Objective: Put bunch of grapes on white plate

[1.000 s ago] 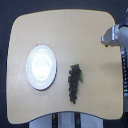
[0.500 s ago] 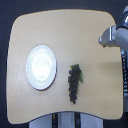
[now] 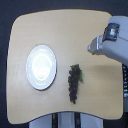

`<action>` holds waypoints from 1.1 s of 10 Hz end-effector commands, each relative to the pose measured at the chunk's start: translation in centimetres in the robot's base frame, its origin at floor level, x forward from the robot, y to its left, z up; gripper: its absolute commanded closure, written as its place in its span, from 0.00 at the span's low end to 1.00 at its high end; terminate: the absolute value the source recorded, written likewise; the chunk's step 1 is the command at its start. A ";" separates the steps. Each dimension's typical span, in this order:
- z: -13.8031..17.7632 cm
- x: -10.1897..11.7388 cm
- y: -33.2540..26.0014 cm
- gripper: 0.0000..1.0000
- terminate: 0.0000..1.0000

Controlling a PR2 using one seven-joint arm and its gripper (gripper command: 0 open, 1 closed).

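Note:
The bunch of grapes (image 3: 74,85) lies lengthwise on the tan table, a dark narrow cluster with a small green stem end at its top. To its left, with a small gap between them, sits the white plate (image 3: 41,66), round, glossy and with nothing on it. My gripper (image 3: 92,48) reaches in from the exterior view's right, above and to the right of the grapes and apart from them. It appears as a blurry grey block, so its jaws cannot be made out. Nothing is seen in its grasp.
The wooden table (image 3: 60,30) has rounded corners and dark floor around it. My grey arm (image 3: 115,42) covers the table's right edge. A pale base shows below the table's front edge.
The gripper has moved towards the exterior view's left and downward in the frame, closer to the grapes. The grapes and plate have not moved.

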 end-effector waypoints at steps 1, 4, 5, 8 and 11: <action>-4.3 -2.8 8.0 0.00 0.00; -6.7 -4.3 11.6 0.00 0.00; -7.6 -4.6 12.5 0.00 0.00; -10.3 -4.9 14.2 0.00 0.00; -12.6 -4.9 13.5 0.00 0.00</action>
